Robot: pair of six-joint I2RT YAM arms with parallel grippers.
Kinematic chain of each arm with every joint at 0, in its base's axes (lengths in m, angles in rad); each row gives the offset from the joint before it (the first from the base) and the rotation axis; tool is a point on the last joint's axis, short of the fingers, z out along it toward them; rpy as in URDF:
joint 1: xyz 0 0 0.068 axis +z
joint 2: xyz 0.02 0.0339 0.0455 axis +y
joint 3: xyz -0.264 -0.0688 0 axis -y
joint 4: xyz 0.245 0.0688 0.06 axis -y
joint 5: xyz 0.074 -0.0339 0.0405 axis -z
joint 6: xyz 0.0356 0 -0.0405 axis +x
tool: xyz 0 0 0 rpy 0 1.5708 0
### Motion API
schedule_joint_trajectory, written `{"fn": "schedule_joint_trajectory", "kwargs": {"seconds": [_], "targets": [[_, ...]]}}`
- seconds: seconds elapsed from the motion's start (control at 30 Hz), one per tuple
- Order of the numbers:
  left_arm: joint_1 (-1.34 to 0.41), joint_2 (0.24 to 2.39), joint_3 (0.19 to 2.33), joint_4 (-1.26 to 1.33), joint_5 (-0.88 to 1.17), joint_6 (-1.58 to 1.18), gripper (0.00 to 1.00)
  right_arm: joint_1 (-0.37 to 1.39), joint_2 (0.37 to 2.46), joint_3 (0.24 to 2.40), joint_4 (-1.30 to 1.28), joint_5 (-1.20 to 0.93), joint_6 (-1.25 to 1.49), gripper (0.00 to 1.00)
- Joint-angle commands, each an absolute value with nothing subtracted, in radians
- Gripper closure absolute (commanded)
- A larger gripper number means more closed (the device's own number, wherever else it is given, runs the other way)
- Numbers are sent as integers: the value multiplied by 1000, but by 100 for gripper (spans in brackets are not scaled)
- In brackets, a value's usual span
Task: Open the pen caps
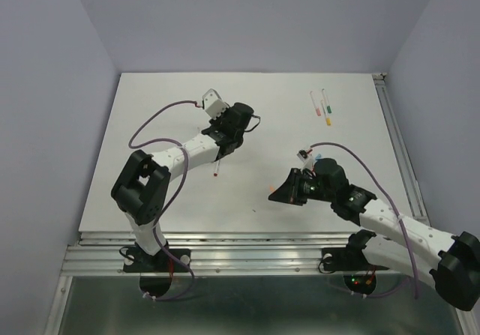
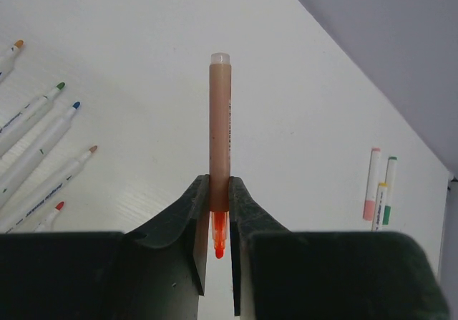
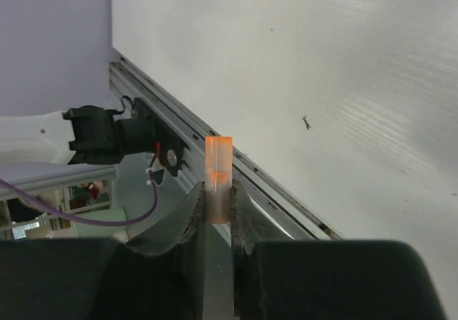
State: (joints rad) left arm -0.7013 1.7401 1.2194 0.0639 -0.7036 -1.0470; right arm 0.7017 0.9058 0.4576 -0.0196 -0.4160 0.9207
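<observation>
Gripping an orange pen [image 2: 220,119] close to its bare orange tip, the left claw [image 2: 219,185] is closed on the barrel, which sticks out past the fingertips above the middle of the table [image 1: 225,207]. The right claw [image 3: 217,191], nearer and to the right, is clamped on a short orange cap [image 3: 218,159], apart from the pen. Several uncapped pens [image 2: 43,155] lie on the table near the left claw. Three capped pens [image 1: 322,104] lie at the far right.
</observation>
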Motion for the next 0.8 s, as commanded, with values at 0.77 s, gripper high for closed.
{"fn": "schedule_joint_trajectory", "kwargs": {"seconds": [0.77], "targets": [[-663,1631,957,2,-187,-394,100,497,1338,723,-333,235,703,99]]}}
